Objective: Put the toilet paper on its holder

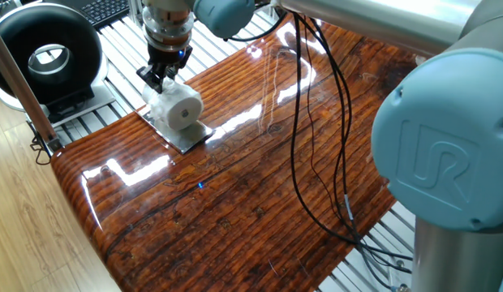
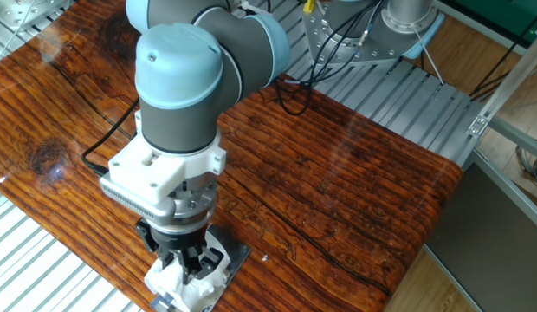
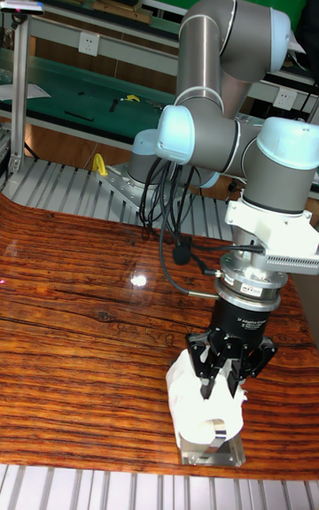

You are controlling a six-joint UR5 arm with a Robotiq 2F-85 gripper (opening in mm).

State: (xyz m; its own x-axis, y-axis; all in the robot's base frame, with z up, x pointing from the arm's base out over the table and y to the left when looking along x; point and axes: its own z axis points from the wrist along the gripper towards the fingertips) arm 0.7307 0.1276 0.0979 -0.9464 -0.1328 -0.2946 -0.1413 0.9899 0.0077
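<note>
The toilet paper (image 1: 177, 107) is a plump white roll lying on its side, one end face with the small hole turned toward the one fixed view. It sits low over the holder (image 1: 187, 135), a shiny silver plate near the table's corner whose peg is hidden. My gripper (image 1: 160, 77) reaches down from above and is shut on the far end of the roll. In the tall fixed view the gripper (image 3: 221, 379) grips the top of the toilet paper (image 3: 197, 408) above the holder (image 3: 213, 456). The other fixed view shows the gripper (image 2: 187, 264), toilet paper (image 2: 173, 284) and holder (image 2: 236, 256) under the arm.
A black round fan-like device (image 1: 45, 55) stands on the slatted metal surface left of the table, beside a metal post (image 1: 20, 85). Black cables (image 1: 316, 138) trail across the wooden table (image 1: 235, 203). The table's rounded edge runs close to the holder.
</note>
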